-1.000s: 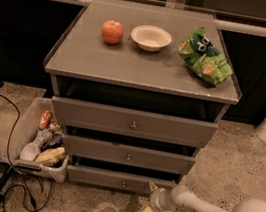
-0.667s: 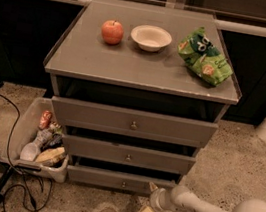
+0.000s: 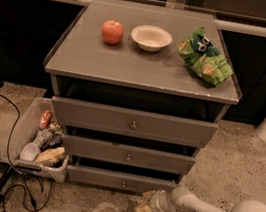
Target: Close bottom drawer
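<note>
The gripper (image 3: pixel 146 202) hangs low, below the counter's (image 3: pixel 143 74) front edge and right of centre, its fingers spread and empty, just beside the drawer's (image 3: pixel 110 179) right end. The drawer looks slightly open. Likely the approach step; next comes a square push inward. Its front faces outward, long axis parallel to that edge.

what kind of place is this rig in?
Probably an office break area or test lab: a grey drawer cabinet holding an apple, bowl and chip bag, a snack bin beside it, and a speckled floor. The gripper sits low, by the bottom drawer.
</note>
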